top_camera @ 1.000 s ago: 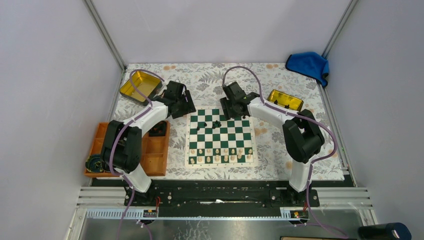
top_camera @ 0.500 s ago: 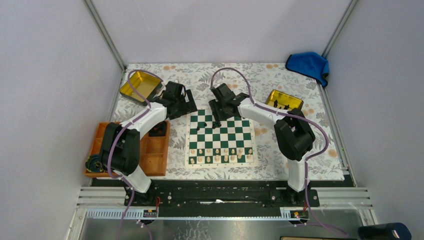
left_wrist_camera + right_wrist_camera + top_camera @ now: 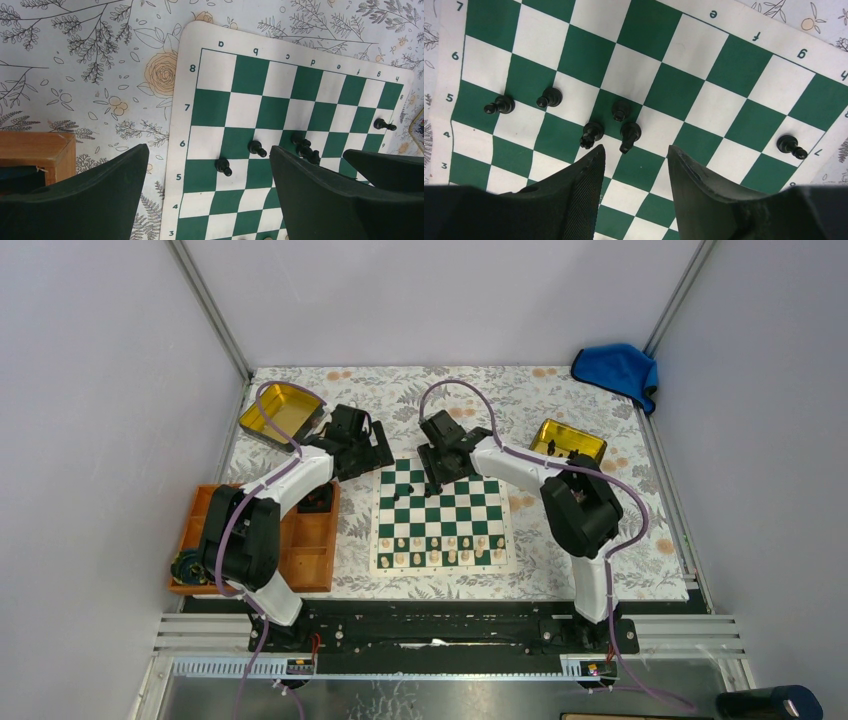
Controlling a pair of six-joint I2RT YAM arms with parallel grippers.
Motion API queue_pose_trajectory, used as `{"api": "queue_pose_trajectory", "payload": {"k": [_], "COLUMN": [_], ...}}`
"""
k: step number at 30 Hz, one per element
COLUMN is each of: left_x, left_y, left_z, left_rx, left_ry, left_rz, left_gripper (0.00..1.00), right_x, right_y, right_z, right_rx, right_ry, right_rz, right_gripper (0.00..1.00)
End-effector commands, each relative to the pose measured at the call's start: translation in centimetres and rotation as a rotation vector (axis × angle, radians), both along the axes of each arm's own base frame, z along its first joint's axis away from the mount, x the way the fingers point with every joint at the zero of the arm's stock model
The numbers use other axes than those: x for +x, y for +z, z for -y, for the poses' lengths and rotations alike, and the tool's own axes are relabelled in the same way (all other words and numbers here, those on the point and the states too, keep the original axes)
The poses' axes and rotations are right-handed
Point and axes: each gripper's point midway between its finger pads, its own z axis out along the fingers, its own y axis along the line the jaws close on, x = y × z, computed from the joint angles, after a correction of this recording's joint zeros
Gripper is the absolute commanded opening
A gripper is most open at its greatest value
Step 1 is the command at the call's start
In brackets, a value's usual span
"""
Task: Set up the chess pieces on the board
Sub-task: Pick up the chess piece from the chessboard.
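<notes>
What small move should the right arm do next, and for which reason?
Probably lower the right claw over the black piece just ahead of it, then close. The jaws stand open and empty above the board, and that piece stands mid-board, far from the edge rows.

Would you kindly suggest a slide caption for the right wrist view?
Open right gripper above a cluster of three black chess pieces, with three more scattered across the board.

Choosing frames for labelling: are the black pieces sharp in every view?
Right wrist view: black pieces crisp, faint shadows on the board, no glare. Left wrist view: pieces sharp, near fingers dark, detail lost. Top view: pieces tiny, hard to separate.
</notes>
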Motion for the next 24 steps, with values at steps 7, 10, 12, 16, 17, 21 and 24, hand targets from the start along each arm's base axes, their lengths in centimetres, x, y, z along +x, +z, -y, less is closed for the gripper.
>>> {"api": "queue_pose_trajectory", "payload": {"k": [7,10,12,16,17,21,24], "left_x": [0.2,0.3,0.3,0.4,0.4,0.5,0.5], "left_y": [0.9,0.8,0.8,0.7,0.7,0.6,0.6], "left_z": [-0.1,0.0,0.0,0.0,0.0,0.0,0.0], "left_rx": [0.012,0.012,0.012,0.015,0.017,0.02,0.021], "left_ry": [-0.01,-0.011,-0.012,-0.012,-0.013,-0.014,-0.015], "left_rz": [0.041,0.039,0.04,0.038,0.037,0.037,0.036], "left_gripper": [0.99,0.99,0.98,0.98,0.98,0.98,0.98], "right_x": [0.4,0.4,0.4,0.6,0.7,0.8,0.7], "right_y": [-0.3,-0.6,-0.7,-0.9,-0.9,-1.0,-1.1], "right_z": [-1.3,-1.3,-1.3,-1.5,-1.5,-1.6,-1.6], "right_rx": [0.015,0.01,0.008,0.007,0.007,0.003,0.0], "right_ry": [0.004,0.005,0.005,0.006,0.007,0.009,0.01], "right_rz": [-0.007,-0.012,-0.015,-0.015,-0.014,-0.018,-0.023], "right_gripper": [0.52,0.5,0.49,0.46,0.45,0.4,0.36]}}
